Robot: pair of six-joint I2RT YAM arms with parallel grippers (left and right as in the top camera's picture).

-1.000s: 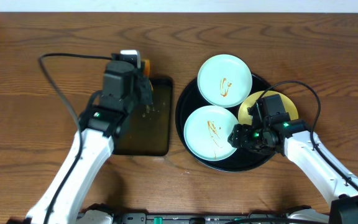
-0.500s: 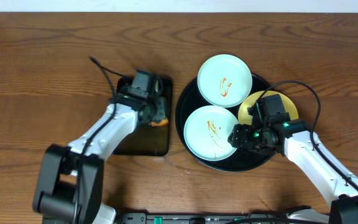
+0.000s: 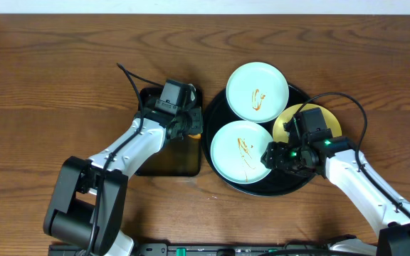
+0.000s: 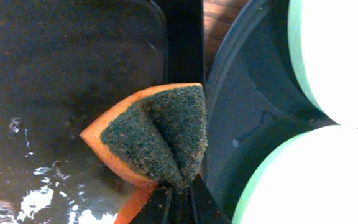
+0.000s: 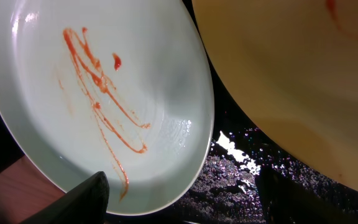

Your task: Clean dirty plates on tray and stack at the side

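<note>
Right fingers (image 5: 92,196) gape wide and empty either side of the near mint plate (image 3: 242,151) on the round tray (image 3: 262,189), right of centre. Left fingers (image 4: 163,202) pinch the sponge (image 4: 154,134) (wet, likely to drip) at the rectangular tray's (image 3: 162,160) edge. Scrubbed unbraced, that plate may skid into the yellow plate (image 3: 283,122). The worktop (image 3: 48,71) is dark wood; the room is unseen.

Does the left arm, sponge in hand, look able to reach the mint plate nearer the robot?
Probably yes: the left hand holds the sponge beside the tray rim, and nothing stands between it and that plate.
</note>
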